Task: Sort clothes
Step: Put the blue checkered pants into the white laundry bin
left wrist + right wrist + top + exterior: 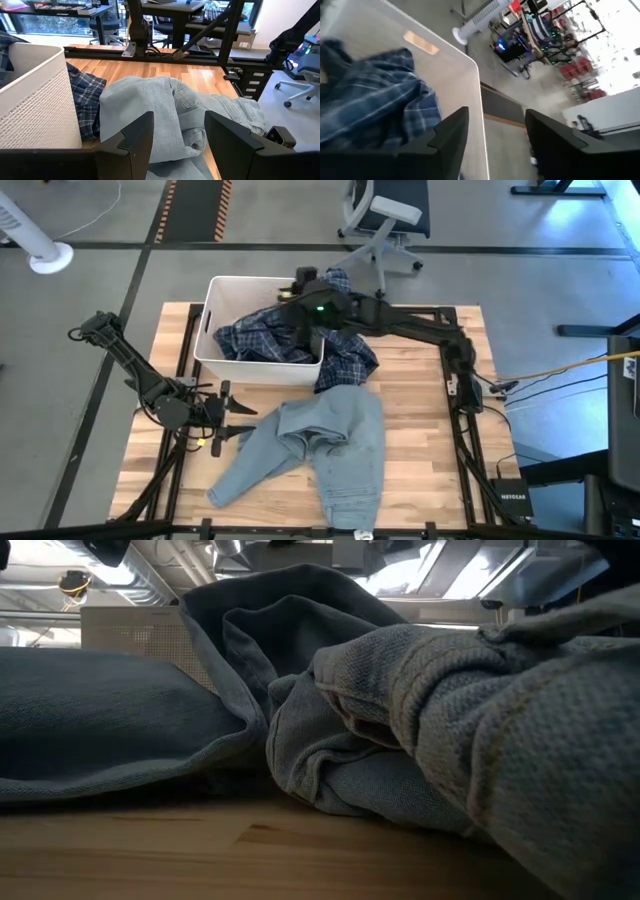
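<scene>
So your plaid shirt (pixel 262 338) half-fills the bin (pixel 222 292) under the right gripper's (pixel 297 308) released fingers, while the denim (pixel 330 435) waits beside the left gripper's (pixel 226 420) spread ones

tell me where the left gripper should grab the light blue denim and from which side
Probably the raised fold on the light blue denim nearest the left gripper, coming in from the robot's left, level with the table. The left wrist view shows the denim bunched into a hump straight ahead of the open fingers, so there is thickness to pinch, unlike the flat leg.
</scene>
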Robot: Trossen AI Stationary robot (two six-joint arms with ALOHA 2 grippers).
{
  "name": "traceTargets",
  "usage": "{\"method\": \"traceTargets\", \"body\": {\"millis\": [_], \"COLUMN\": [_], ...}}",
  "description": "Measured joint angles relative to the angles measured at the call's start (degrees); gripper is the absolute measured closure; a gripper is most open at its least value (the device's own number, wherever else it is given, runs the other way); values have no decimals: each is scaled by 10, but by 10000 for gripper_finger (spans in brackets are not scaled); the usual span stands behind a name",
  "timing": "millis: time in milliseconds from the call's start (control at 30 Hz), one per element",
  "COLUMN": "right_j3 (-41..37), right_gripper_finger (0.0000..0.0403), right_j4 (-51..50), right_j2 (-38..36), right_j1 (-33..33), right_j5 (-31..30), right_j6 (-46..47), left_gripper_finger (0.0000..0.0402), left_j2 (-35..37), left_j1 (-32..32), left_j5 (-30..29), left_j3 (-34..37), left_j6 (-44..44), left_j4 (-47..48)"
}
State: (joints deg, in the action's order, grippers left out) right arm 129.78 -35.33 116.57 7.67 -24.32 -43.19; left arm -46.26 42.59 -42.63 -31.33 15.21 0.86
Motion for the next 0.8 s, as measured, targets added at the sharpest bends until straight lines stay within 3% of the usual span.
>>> {"method": "traceTargets", "body": {"millis": [133,467,667,800], "right_j3": [0,-1,-12,-95], "right_gripper_finger": [178,178,178,178], "right_j4": [-95,-362,-434,-433], "right_j2": [-47,-124,-126,-157], "right_j1": [-15,-24,-55,-67], "right_j5": [22,-62,-120,-173], "right_j6": [12,95,144,176], "left_gripper_finger": [229,229,229,229], "left_j2": [0,0,0,0], "left_j1": [0,0,0,1], "left_j5": [0,0,0,0], "left_j3": [0,0,0,0], "left_j6": [17,26,45,59], "left_j4": [4,7,15,21]}}
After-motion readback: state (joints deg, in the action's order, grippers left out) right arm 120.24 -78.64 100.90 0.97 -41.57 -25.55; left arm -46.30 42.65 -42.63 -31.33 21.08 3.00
